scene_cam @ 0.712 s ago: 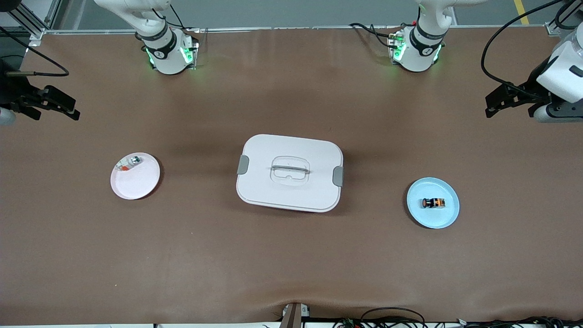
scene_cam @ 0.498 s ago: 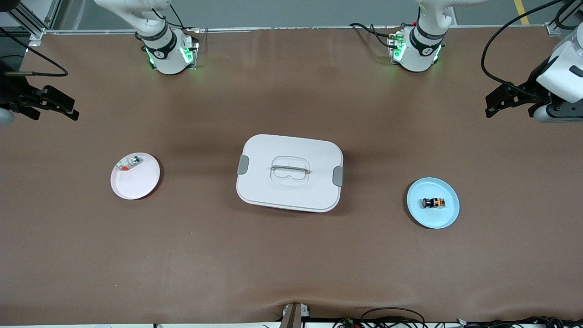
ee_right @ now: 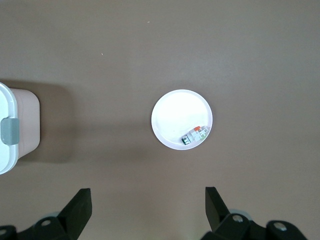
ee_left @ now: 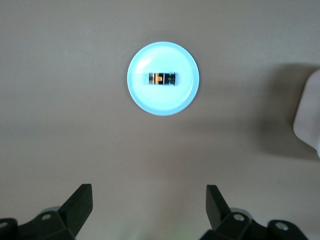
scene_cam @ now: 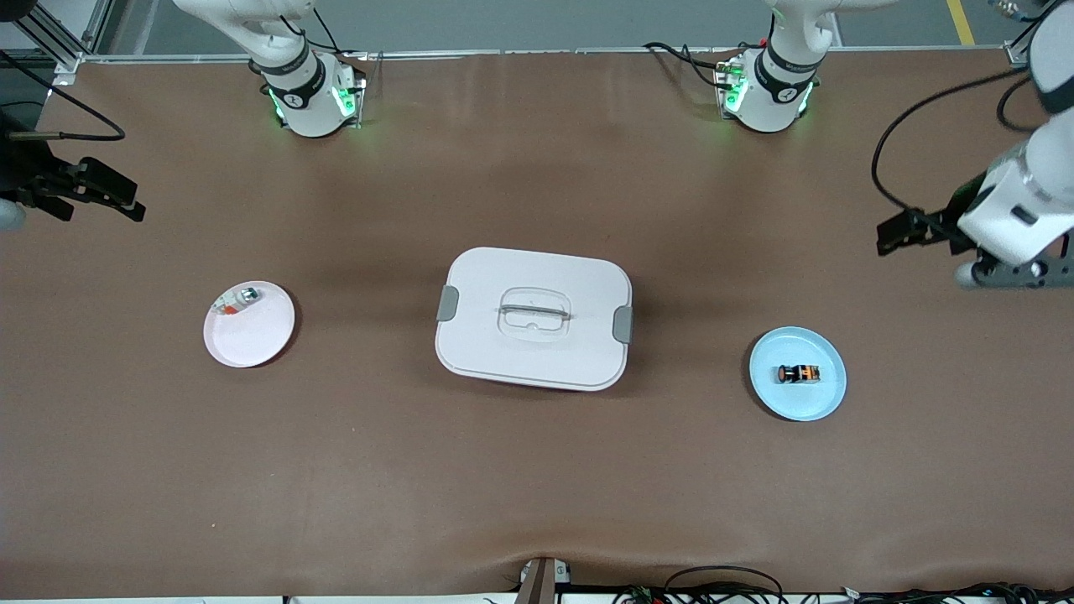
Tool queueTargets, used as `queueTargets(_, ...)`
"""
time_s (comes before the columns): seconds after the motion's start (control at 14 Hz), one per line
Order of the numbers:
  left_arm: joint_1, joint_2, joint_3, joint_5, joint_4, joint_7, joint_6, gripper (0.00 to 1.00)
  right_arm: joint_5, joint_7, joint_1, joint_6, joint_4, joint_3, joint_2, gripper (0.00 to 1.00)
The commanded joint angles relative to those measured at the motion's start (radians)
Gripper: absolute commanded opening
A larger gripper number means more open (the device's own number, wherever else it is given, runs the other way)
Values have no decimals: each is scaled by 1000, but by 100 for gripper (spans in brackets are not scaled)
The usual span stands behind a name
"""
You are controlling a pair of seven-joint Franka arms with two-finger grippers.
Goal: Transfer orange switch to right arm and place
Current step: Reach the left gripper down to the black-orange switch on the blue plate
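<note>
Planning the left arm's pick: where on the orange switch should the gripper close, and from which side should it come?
Judging by its pose, come straight down. The orange switch lies on its side in the middle of the blue plate, long axis running along the table toward the arms' ends. Close across the black body mid-length, not on the round ends. The left gripper is open, over bare table.

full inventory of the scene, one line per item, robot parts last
orange switch: 1, black with orange bands, lying on the blue plate
blue plate: 1, light blue, toward the left arm's end
white plate: 1, white, toward the right arm's end
silver part: 1, silver-white with red-orange bit, on the white plate's rim area
lidded box: 1, white, grey latches, table centre
left gripper: 1, black, open, above bare table near the blue plate
right gripper: 1, black, open, waiting at its table end
</note>
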Motion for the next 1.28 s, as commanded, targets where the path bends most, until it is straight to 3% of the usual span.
queueTargets(0.0, 11, 72, 0, 39, 2, 19, 83, 100, 15, -10, -11, -5, 0, 1, -17, 100)
queueTargets(0.21, 10, 105, -2, 61, -108, 16, 279, 100, 15, -8, -11, -6, 0, 1, -17, 100)
queueTargets(0.5, 8, 210, -5, 62, -124, 20, 367, 100, 15, -10, -8, -6, 0, 1, -17, 100)
queueTargets(1.0, 11, 315, -5, 59, -267, 22, 689, 100, 15, -11, -5, -6, 0, 1, -17, 100)
queueTargets(1.21, 11, 362, -5, 58, -271, 17, 744, 100, 14, -11, -6, -8, -1, 1, -17, 100)
